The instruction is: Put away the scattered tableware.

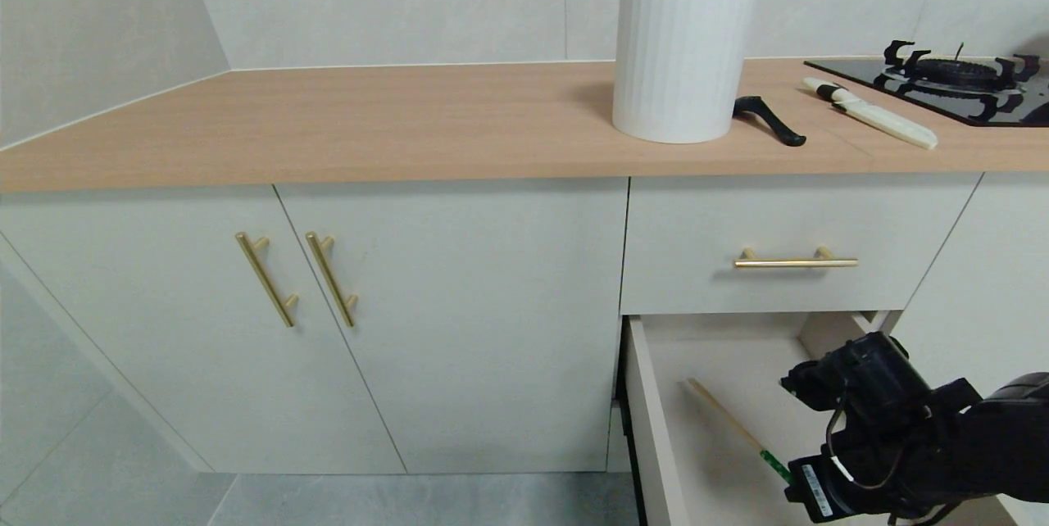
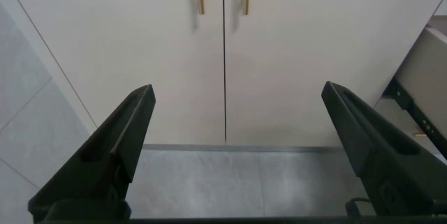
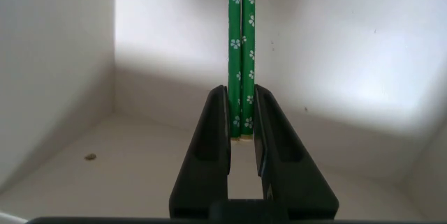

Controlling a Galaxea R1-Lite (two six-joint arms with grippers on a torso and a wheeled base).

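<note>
My right gripper [image 3: 242, 116] is shut on a pair of wooden chopsticks [image 3: 242, 49] with green flowered ends, inside the open lower drawer [image 1: 656, 419]. In the head view the chopsticks [image 1: 733, 423] slant over the drawer floor, their green end at the right arm's wrist [image 1: 869, 419]. On the counter lie a black-handled utensil [image 1: 770, 120] and a white knife [image 1: 873, 113] with a black band. My left gripper [image 2: 237, 112] is open with nothing between its fingers, low in front of the double cabinet doors [image 2: 223, 56].
A tall white ribbed container [image 1: 684, 34] stands on the wooden counter [image 1: 369, 120]. A black gas hob [image 1: 951, 79] sits at the far right. The upper drawer [image 1: 795, 243] with a gold handle is closed just above the open one.
</note>
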